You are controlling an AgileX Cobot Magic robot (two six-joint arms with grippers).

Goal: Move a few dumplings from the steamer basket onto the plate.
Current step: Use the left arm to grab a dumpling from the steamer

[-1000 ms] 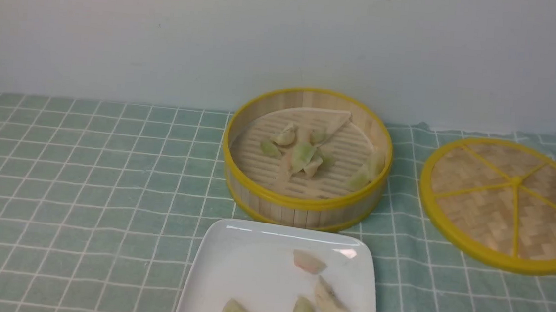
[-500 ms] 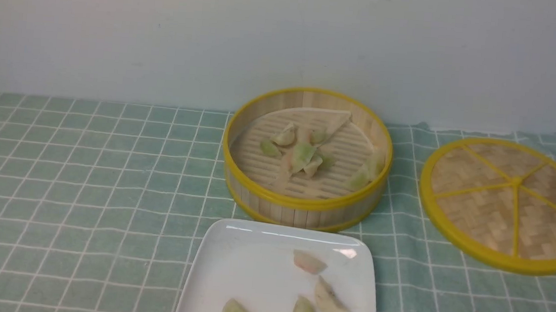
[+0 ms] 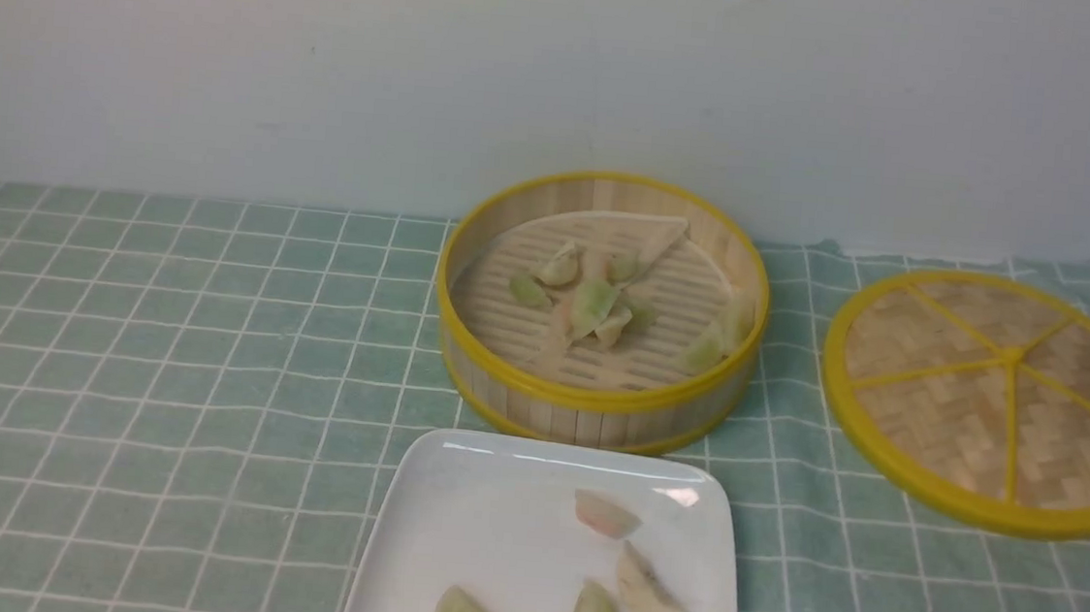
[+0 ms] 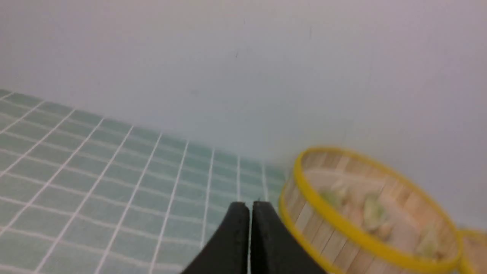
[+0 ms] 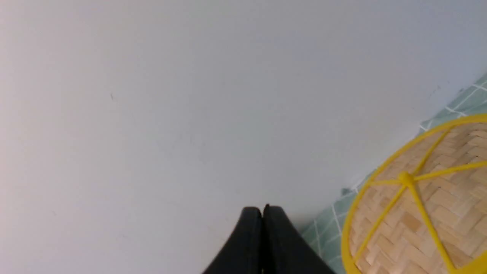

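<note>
Left wrist view: steamer basket (image 4: 310, 220) lies apart from left jaws, pressed together; right jaws too.

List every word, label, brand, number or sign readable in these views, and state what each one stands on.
None: no text can be read in any view.
The steamer basket, plate, dumplings, woven lid, checked cloth and wall carry no markings.
The left wrist view is blurred; no lettering shows there.
</note>
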